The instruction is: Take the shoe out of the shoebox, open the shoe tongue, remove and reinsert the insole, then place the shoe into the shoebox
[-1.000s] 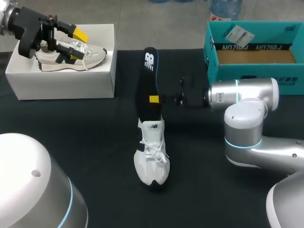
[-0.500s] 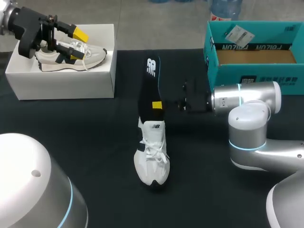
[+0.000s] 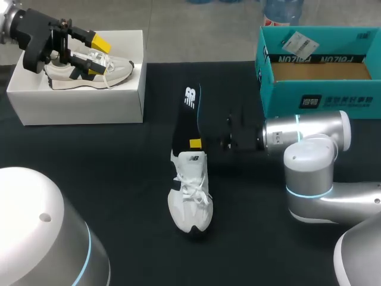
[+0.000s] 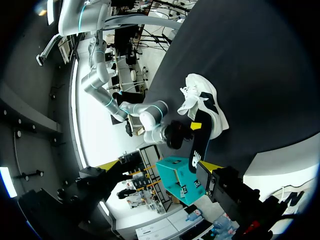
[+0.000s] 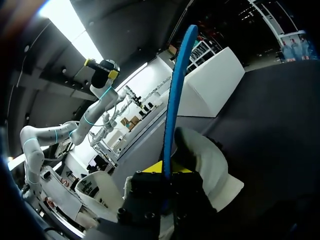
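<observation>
The right fingers (image 3: 194, 143) are clenched on the black insole (image 3: 186, 113), pinching it low down, just beyond the collar of the white shoe (image 3: 190, 199). In the right wrist view the insole (image 5: 176, 90) shows edge-on as a blue strip rising from between the fingers (image 5: 159, 167), with the shoe (image 5: 210, 165) just past them. The insole's near end meets the shoe's opening, though how far it sits inside cannot be told, and its far end, the one with the white mark, slants away towards the far side of the worktop (image 3: 107, 155). The shoe lies mid-worktop with its toe towards the near edge and its laces up. The right arm (image 3: 303, 131) comes in level from the right. Beyond it, at the far right, stands the open-topped teal shoebox (image 3: 315, 89), well apart from the shoe. At the far left, the left fingers (image 3: 100, 43) are released, their yellow tips spread above a second, beige shoe (image 3: 113, 70) that lies in a white box (image 3: 77, 104).
</observation>
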You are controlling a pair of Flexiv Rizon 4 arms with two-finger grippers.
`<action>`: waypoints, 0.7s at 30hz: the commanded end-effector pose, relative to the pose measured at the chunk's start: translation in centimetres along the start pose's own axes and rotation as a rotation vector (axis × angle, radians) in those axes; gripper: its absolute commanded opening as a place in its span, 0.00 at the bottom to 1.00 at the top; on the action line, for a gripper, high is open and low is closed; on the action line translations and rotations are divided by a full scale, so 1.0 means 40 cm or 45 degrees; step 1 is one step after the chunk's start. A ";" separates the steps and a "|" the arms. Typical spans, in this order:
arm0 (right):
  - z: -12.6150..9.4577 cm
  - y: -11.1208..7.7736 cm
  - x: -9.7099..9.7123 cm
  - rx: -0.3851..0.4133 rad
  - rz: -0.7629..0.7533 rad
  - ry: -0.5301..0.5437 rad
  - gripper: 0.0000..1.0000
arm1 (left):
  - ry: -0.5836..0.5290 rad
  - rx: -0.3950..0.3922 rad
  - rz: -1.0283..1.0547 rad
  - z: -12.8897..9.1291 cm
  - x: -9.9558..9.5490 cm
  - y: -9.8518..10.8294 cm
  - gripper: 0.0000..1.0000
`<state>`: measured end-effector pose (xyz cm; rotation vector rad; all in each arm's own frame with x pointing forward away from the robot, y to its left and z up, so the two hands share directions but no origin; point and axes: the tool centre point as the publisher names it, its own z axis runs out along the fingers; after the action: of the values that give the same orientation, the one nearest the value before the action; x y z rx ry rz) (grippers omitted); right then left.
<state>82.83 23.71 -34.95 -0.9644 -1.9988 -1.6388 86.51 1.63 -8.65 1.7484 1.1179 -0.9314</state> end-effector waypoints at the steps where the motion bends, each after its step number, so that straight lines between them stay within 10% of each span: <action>1: 0.003 -0.026 0.017 -0.028 0.010 -0.031 0.00 | 0.005 0.002 0.001 -0.001 -0.001 0.001 1.00; 21: -0.015 0.031 0.048 -0.007 -0.038 -0.071 0.16 | 0.005 0.002 0.001 -0.001 -0.001 0.001 1.00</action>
<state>81.97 23.67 -33.40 -0.9972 -2.0376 -1.6784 86.51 1.63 -8.65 1.7484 1.1179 -0.9314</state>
